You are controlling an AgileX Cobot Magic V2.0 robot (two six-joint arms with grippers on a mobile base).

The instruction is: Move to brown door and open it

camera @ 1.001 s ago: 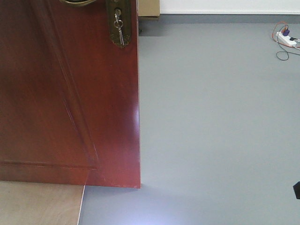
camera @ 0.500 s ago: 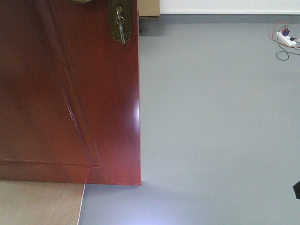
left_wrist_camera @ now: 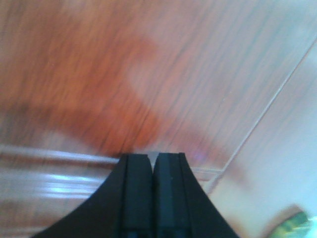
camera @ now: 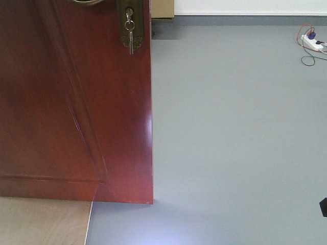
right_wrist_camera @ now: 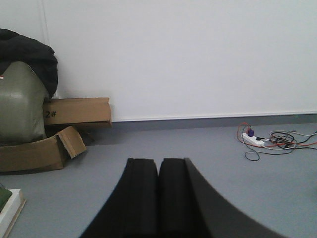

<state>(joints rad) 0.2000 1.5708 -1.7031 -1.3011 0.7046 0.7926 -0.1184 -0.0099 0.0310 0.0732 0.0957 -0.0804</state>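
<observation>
The brown door (camera: 76,102) fills the left half of the front view, its free edge running down the middle. A brass lock plate with a hanging key (camera: 129,30) sits at the top, with a bit of the brass handle (camera: 87,2) beside it. My left gripper (left_wrist_camera: 153,157) is shut and empty, its tips close to the door's wood panel (left_wrist_camera: 124,74); a brass part (left_wrist_camera: 292,223) shows at the lower right. My right gripper (right_wrist_camera: 158,161) is shut and empty, pointing over the grey floor (right_wrist_camera: 173,144) toward a white wall.
Grey floor (camera: 235,127) lies beyond the door edge. A power strip with cables (camera: 311,43) lies at the far right, also in the right wrist view (right_wrist_camera: 255,140). Cardboard boxes (right_wrist_camera: 74,111) and a green bag (right_wrist_camera: 17,104) stand by the wall. A light floor strip (camera: 43,222) shows below the door.
The door's lock plate and key shifted slightly up then back down in the front view; the key now hangs straighter. Door edge stays in about the same place.
</observation>
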